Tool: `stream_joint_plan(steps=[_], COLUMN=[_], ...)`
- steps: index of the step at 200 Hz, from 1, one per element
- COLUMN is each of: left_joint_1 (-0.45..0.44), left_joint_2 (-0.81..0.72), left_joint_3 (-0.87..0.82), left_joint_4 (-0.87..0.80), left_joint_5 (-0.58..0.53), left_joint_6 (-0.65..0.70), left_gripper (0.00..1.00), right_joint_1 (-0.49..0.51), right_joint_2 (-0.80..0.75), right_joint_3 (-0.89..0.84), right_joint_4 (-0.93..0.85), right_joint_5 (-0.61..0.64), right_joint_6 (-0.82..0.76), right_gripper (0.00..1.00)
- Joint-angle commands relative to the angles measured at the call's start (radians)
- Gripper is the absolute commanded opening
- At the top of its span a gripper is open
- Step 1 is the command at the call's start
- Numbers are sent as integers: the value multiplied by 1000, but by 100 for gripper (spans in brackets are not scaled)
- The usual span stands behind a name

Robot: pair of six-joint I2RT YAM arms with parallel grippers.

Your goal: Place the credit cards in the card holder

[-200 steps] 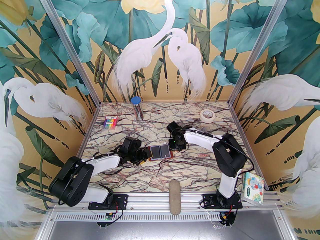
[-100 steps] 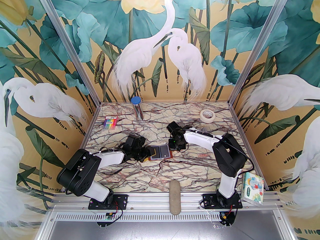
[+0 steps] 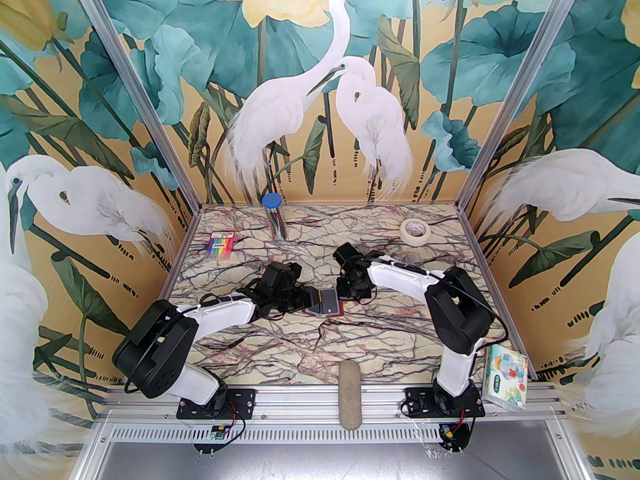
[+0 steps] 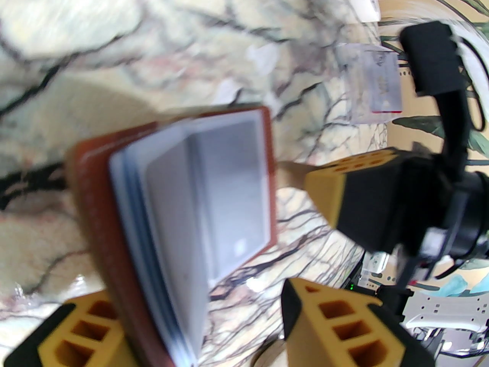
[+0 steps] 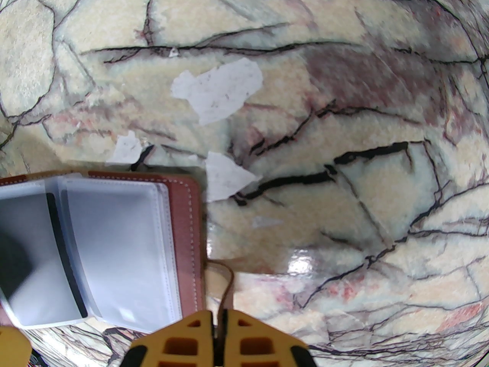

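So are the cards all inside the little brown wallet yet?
Not yet. The reddish-brown leather card holder lies open, and one clear sleeve seems to hold a dark-striped card. The right fingers pinch its strap; the open left fingers straddle its raised cover. A pale card-like rectangle waits on the table.

We tally what sits on the table [image 3: 350,348]: pairs of robot parts, singles of everything else.
We count two arms, the left arm [image 3: 220,315] and the right arm [image 3: 400,275]; two claws, the left claw [image 3: 309,299] and the right claw [image 5: 217,331]; one card holder [image 3: 330,308]; one credit card [image 5: 38,220] behind a clear sleeve, any others beyond our counting; one pack of coloured pens [image 3: 220,246]; one blue-capped tube [image 3: 274,215]; one roll of tape [image 3: 415,230]; one tissue pack [image 3: 506,376]; one beige oblong pad [image 3: 350,393].
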Motion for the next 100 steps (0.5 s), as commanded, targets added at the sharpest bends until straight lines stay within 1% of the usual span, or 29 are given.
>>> stream_joint_plan(steps=[1,70,100], left_joint_1=[-28,-76,-81], left_joint_2=[-13,10,9], left_joint_3=[38,98,101], left_joint_4=[-41,-62,-62], left_joint_5=[-29,-33,-35], left_joint_6=[29,25,22], left_gripper=[58,57,53], right_joint_1=[2,3,2], right_joint_2=[3,-14,-19], right_joint_3=[-11,-15,-17], right_joint_4=[17,5,-3], right_joint_5=[5,12,26], right_joint_6=[4,-4,-10], right_gripper=[8,9,9])
